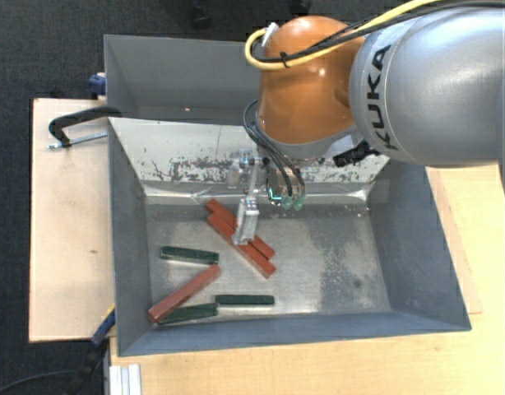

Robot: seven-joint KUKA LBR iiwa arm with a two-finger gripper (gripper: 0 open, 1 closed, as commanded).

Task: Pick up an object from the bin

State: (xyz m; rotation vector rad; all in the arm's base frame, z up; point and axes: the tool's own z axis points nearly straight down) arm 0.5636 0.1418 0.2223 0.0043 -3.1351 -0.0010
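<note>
My gripper (247, 230) hangs below the orange wrist cover in the middle of the bin, near the back wall. Its tip is down on a red flat bar (222, 219) that lies slanted from upper left to lower right. A second red bar (260, 258) lies alongside the first, parallel to it, touching or overlapping it. Whether either bar is gripped cannot be made out. A dark green bar (189, 255) lies to the left of the gripper, apart from it.
Toward the front left lie a longer red bar (185, 292), tilted, and two more dark green bars (245, 300) (187, 311) near the front wall. The arm and its orange cover hang over the bin's back right.
</note>
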